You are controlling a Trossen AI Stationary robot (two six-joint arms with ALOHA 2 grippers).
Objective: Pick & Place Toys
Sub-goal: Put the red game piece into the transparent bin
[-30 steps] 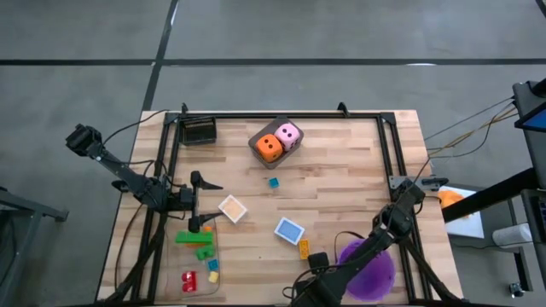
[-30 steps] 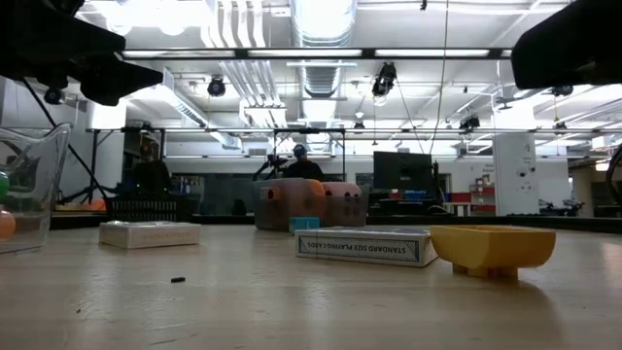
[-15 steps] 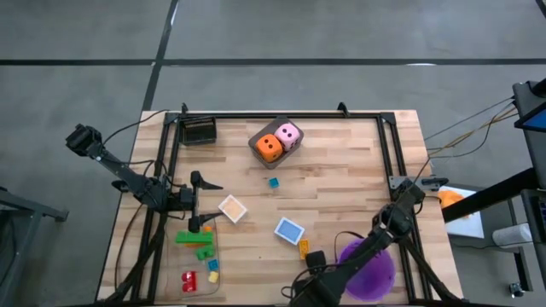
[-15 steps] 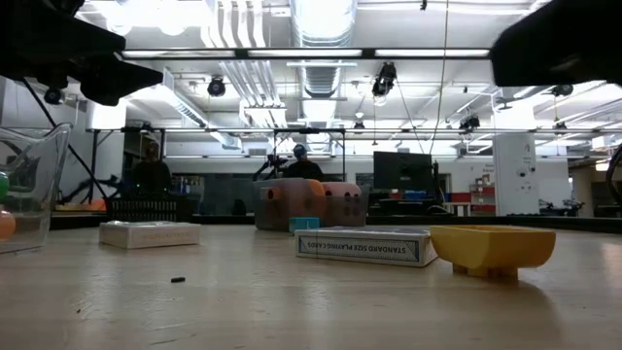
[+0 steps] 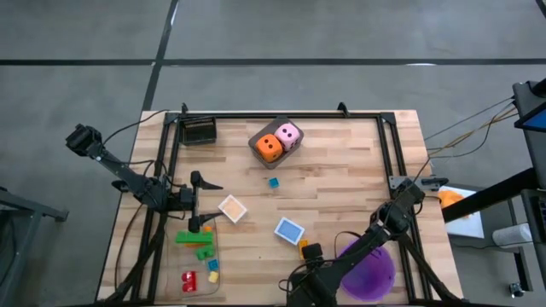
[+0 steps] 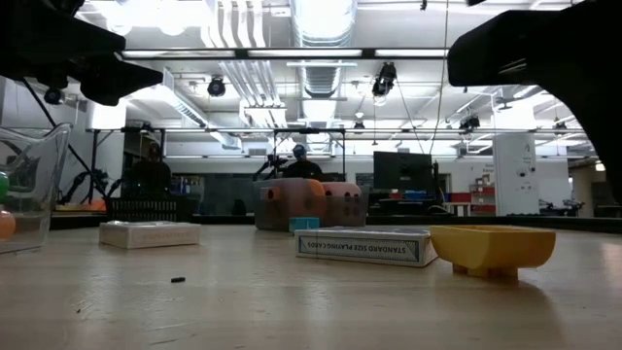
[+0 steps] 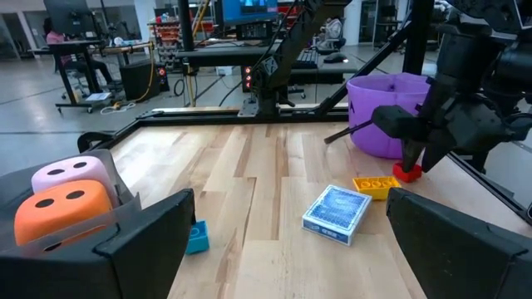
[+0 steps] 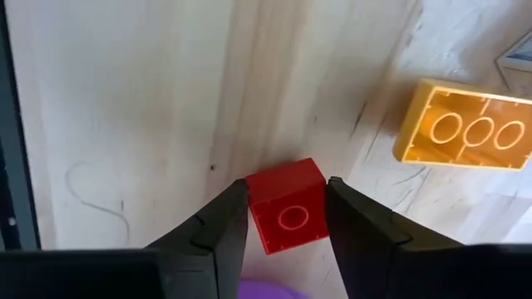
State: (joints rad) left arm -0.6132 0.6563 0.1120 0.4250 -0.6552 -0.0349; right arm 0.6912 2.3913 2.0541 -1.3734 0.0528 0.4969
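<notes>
- Two arms show in the high view: your left gripper point(image 5: 201, 203) waits beside the clear plastic tray point(image 5: 198, 260), which holds green bricks point(image 5: 194, 238) and other small bricks; your right gripper point(image 5: 310, 253) works at the near edge, between the yellow brick point(image 5: 303, 245) and the purple bucket point(image 5: 368, 269). The orange die point(image 5: 269, 147) and pink die point(image 5: 289, 134) sit far off in their holder.
- Low view: the yellow brick point(image 6: 492, 249) rests flat on the table beside a box of playing cards point(image 6: 366, 244). Parts of both grippers are visible here.
- Left wrist view: your left fingers stand fully apart and empty. Across the table the right gripper point(image 7: 409, 163) carries a red brick point(image 7: 406, 173) at its tip, next to the purple bucket point(image 7: 388, 112).
- Right wrist view: the right fingers point(image 8: 223, 220) flank the red brick point(image 8: 288, 206) on both sides, touching or nearly so; I judge the grip just forming. The brick sits slightly skewed between them.
- Recommendation: finish closing squarely before you lift, confirm both pads bear on flat faces, then rise straight, keeping clear of the yellow brick point(image 8: 465, 123).
</notes>
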